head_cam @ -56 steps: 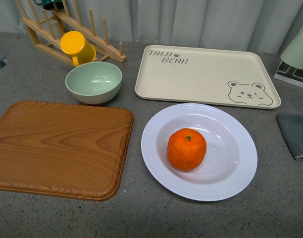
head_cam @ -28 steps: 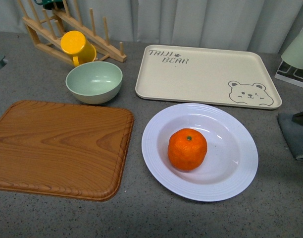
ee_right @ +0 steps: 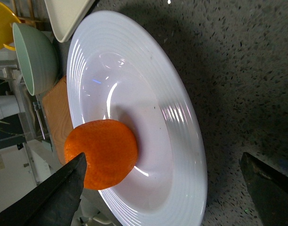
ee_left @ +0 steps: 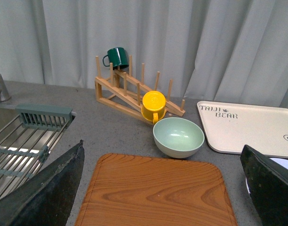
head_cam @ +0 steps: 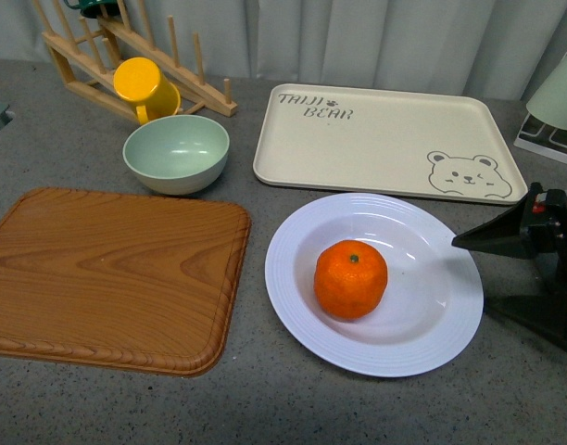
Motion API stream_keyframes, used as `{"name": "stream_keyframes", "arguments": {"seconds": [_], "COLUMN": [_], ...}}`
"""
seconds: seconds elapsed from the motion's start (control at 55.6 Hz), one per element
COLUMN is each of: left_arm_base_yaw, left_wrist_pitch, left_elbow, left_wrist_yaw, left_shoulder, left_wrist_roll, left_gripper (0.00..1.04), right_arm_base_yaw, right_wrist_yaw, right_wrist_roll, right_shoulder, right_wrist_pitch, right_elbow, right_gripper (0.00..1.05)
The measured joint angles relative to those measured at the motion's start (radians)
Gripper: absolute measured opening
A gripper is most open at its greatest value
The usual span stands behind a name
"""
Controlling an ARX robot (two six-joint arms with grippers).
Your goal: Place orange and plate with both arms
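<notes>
Fingers point(head_cam: 506, 234) of the right gripper point(head_cam: 471, 276), spread and empty, now show at the right rim of the plate point(head_cam: 282, 269), absent a second ago, orange point(head_cam: 350, 278) resting in its well: probably a rim grasp starting, contact unclear; left gripper point(ee_left: 162, 145) also spread, empty.

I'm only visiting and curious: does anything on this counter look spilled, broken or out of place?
Nothing stands out: the orange sits whole in the white plate, the green bowl stands upright, and no spills or cracks show.
</notes>
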Motion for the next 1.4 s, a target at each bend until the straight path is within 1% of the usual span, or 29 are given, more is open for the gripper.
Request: {"name": "stream_keyframes", "arguments": {"seconds": [0.198, 0.378, 0.558, 0.666, 0.684, 0.72, 0.738, 0.828, 0.881, 0.917, 1.025, 1.097, 1.115, 1.169, 1.205, 1.259, 1.403], "left_arm_base_yaw": [0.000, 0.000, 0.000, 0.000, 0.000, 0.000, 0.000, 0.000, 0.000, 0.000, 0.000, 0.000, 0.000, 0.000, 0.000, 0.000, 0.000], "left_wrist_pitch": [0.000, 0.000, 0.000, 0.000, 0.000, 0.000, 0.000, 0.000, 0.000, 0.000, 0.000, 0.000, 0.000, 0.000, 0.000, 0.000, 0.000], "left_elbow": [0.000, 0.000, 0.000, 0.000, 0.000, 0.000, 0.000, 0.000, 0.000, 0.000, 0.000, 0.000, 0.000, 0.000, 0.000, 0.000, 0.000], "left_wrist_yaw": [0.000, 0.000, 0.000, 0.000, 0.000, 0.000, 0.000, 0.000, 0.000, 0.000, 0.000, 0.000, 0.000, 0.000, 0.000, 0.000, 0.000], "left_shoulder": [0.000, 0.000, 0.000, 0.000, 0.000, 0.000, 0.000, 0.000, 0.000, 0.000, 0.000, 0.000, 0.000, 0.000, 0.000, 0.000, 0.000], "left_wrist_roll": [0.000, 0.000, 0.000, 0.000, 0.000, 0.000, 0.000, 0.000, 0.000, 0.000, 0.000, 0.000, 0.000, 0.000, 0.000, 0.000, 0.000], "left_gripper": [0.98, 0.98, 0.98, 0.98, 0.98, 0.98, 0.98, 0.98, 0.98, 0.98, 0.98, 0.98, 0.98, 0.98, 0.98, 0.98, 0.98], "right_arm_base_yaw": [0.025, 0.056, 0.079, 0.086, 0.087, 0.087, 0.087, 0.085, 0.084, 0.083, 0.083, 0.083, 0.083, 0.083, 0.083, 0.082, 0.082], "right_wrist_yaw": [-0.037, -0.049, -0.044, -0.045, -0.043, -0.037, -0.036, -0.030, -0.029, -0.026, -0.013, -0.014, -0.013, -0.018, -0.023, -0.023, -0.025], "right_wrist_roll": [0.109, 0.211, 0.286, 0.307, 0.311, 0.312, 0.312, 0.309, 0.309, 0.305, 0.274, 0.255, 0.248, 0.235, 0.229, 0.227, 0.222], "right_shoulder": [0.065, 0.100, 0.140, 0.148, 0.149, 0.151, 0.152, 0.161, 0.164, 0.167, 0.167, 0.167, 0.167, 0.167, 0.167, 0.167, 0.167], "right_wrist_pitch": [0.130, 0.235, 0.287, 0.301, 0.303, 0.301, 0.301, 0.282, 0.278, 0.274, 0.232, 0.226, 0.224, 0.221, 0.221, 0.222, 0.246], "right_elbow": [0.002, 0.007, 0.021, 0.023, 0.023, 0.023, 0.023, 0.026, 0.026, 0.026, 0.033, 0.033, 0.033, 0.033, 0.033, 0.033, 0.027], "right_gripper": [0.96, 0.96, 0.96, 0.96, 0.94, 0.88, 0.86, 0.70, 0.63, 0.56, 0.40, 0.26, 0.20, 0.12, 0.08, 0.04, 0.04]}}
